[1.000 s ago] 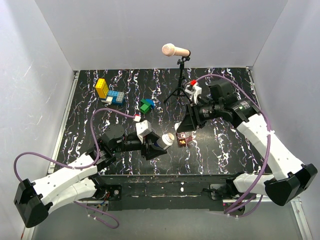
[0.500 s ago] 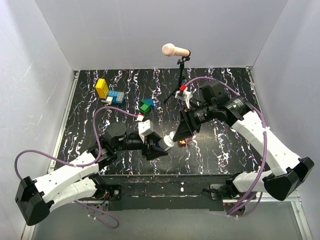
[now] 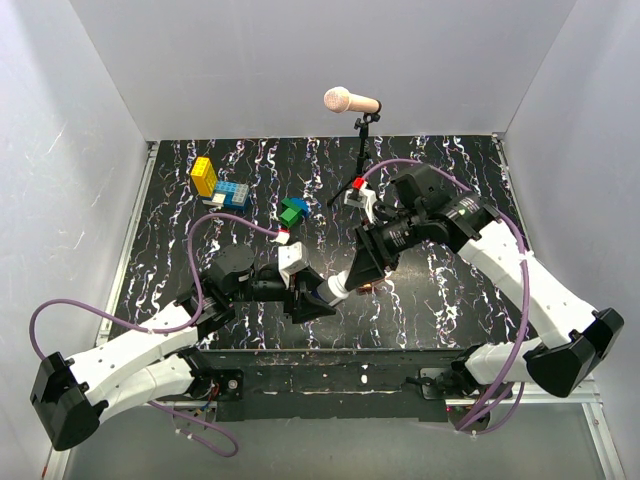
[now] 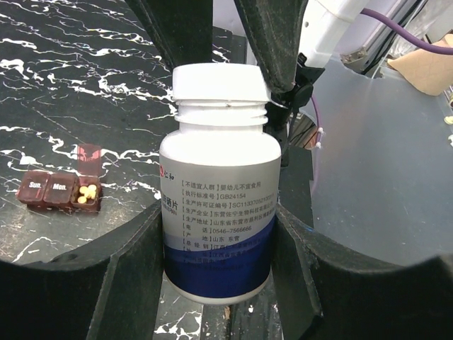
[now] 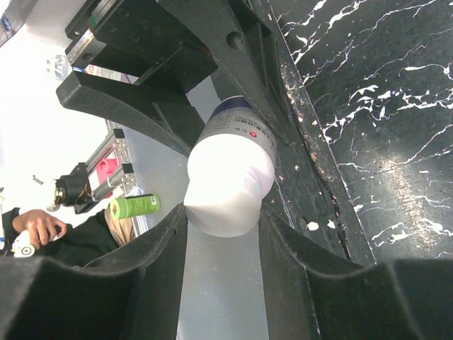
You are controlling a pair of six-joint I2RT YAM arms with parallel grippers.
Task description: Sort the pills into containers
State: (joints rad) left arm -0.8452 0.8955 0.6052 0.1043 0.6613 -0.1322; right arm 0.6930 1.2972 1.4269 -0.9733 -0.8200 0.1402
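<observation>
Glossy white cylindrical bottle [image 4: 216,163] in left claw [image 4: 218,227], right claw [image 5: 223,212] pinching smooth cap [image 4: 221,81]

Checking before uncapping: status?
Left gripper shut on white bottle. Right gripper shut on its cap. Pill box on table, one lid open, pills inside. Nothing in the way.
</observation>
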